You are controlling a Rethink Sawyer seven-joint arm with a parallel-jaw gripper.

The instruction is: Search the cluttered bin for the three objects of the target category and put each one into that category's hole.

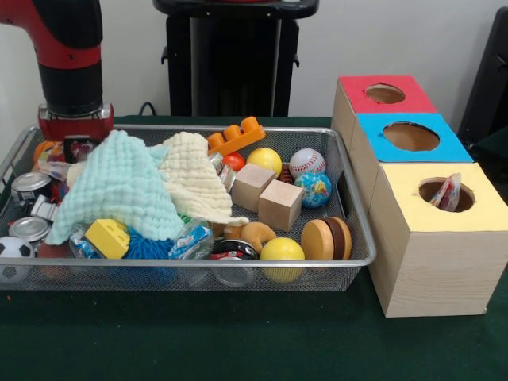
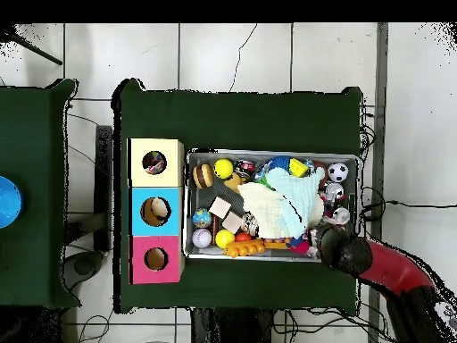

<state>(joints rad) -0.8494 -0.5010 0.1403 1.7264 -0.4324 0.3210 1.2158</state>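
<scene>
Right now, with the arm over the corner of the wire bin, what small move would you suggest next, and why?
Probably close the claw on the item beneath it and lift it: the claw is open and already low in the bin. The mint-green and cream muslin cloths drape over much of the wire mesh bin, hiding items beneath.

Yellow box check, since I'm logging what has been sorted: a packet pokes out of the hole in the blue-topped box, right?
Not quite. The packet pokes out of the hole in the yellow-topped box, nearest the camera in the front view, not the blue-topped box.

Green-cloth table (image 1: 238,341) w/ wire bin (image 1: 349,266) & 3-hole box (image 1: 429,262).
</scene>
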